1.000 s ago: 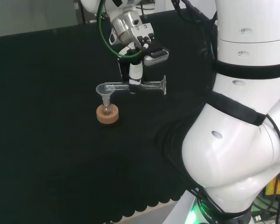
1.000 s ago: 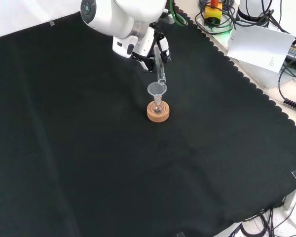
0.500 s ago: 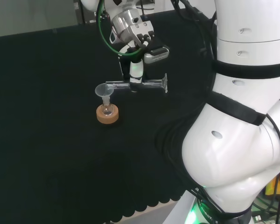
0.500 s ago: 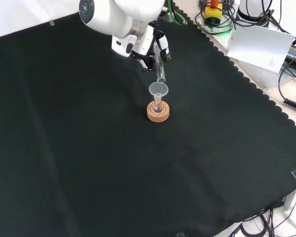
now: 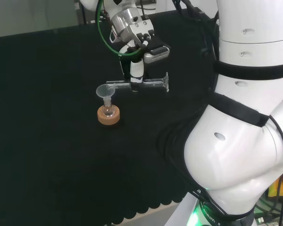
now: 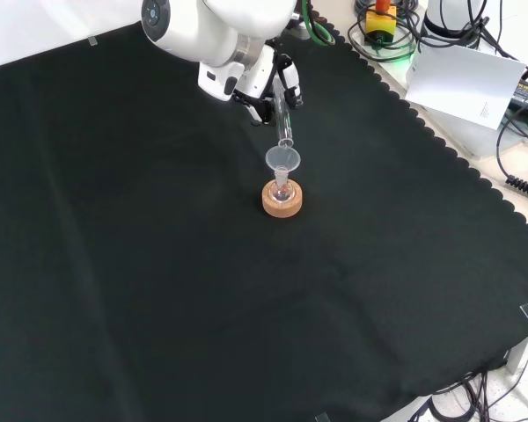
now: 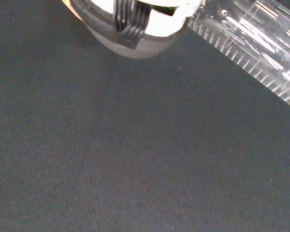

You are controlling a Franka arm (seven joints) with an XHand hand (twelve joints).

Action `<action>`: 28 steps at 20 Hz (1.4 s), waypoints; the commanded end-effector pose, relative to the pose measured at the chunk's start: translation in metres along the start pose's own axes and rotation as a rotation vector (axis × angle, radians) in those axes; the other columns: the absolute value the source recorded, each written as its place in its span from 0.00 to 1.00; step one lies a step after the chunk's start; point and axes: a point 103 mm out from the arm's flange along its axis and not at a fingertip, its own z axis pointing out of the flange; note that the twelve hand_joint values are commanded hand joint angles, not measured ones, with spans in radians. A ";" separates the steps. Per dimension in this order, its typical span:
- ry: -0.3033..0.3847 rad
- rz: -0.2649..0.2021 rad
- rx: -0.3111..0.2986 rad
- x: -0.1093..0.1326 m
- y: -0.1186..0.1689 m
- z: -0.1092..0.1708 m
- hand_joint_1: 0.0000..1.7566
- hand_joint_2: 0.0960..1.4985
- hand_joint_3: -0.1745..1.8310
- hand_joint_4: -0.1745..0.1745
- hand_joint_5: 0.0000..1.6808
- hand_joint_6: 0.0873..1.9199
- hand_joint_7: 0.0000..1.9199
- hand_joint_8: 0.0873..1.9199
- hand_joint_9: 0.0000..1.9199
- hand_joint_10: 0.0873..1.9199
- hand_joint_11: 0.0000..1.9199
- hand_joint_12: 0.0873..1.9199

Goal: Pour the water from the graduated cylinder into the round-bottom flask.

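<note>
My hand [image 5: 137, 71] is shut on the clear graduated cylinder [image 5: 148, 84], which lies about level above the cloth. In the head view its mouth points left, just above and right of a clear funnel [image 5: 104, 92]. The funnel stands in the small round-bottom flask [image 5: 108, 110], which rests on a cork ring [image 5: 108, 116]. In the front view the hand [image 6: 273, 81] holds the cylinder [image 6: 284, 119] with its mouth just above the funnel [image 6: 282, 160], over the flask on the cork ring [image 6: 282, 200]. The wrist view has the cylinder's scale marks [image 7: 261, 53] close up beside part of the hand [image 7: 130, 24].
Black cloth [image 6: 158, 264] covers the bench around the cork ring. The arm's big white links [image 5: 245, 117] stand at the right of the head view. Cables, a yellow device and a white sheet [image 6: 462, 79] lie beyond the cloth's scalloped edge in the front view.
The hand has lifted the cylinder slightly and drawn its mouth back a little from the funnel. The flask, funnel and cork ring have stayed put.
</note>
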 end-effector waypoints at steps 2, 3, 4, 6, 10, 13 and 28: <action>-0.005 0.004 0.020 -0.002 -0.001 -0.002 0.69 0.70 0.00 0.00 0.74 0.27 0.90 0.12 0.98 0.00 0.73 0.27; -0.006 0.010 0.026 -0.003 -0.001 -0.002 0.69 0.70 0.00 0.00 0.74 0.27 0.90 0.12 0.98 0.00 0.73 0.27; -0.007 0.014 0.028 -0.004 -0.001 -0.001 0.69 0.70 0.00 0.00 0.74 0.27 0.90 0.12 0.98 0.00 0.73 0.27; -0.007 0.023 0.035 -0.004 -0.001 -0.002 0.69 0.70 0.00 0.00 0.74 0.28 0.90 0.12 0.98 0.00 0.73 0.27; -0.006 0.043 0.046 0.000 0.001 -0.003 0.69 0.70 0.00 0.00 0.74 0.28 0.89 0.12 0.98 0.00 0.73 0.27; -0.003 0.056 0.054 0.002 0.002 -0.004 0.69 0.70 0.00 0.00 0.74 0.28 0.89 0.12 0.98 0.00 0.73 0.27; -0.006 0.034 0.035 -0.003 -0.005 -0.007 0.69 0.70 0.00 0.00 0.74 0.28 0.89 0.13 0.98 0.00 0.73 0.26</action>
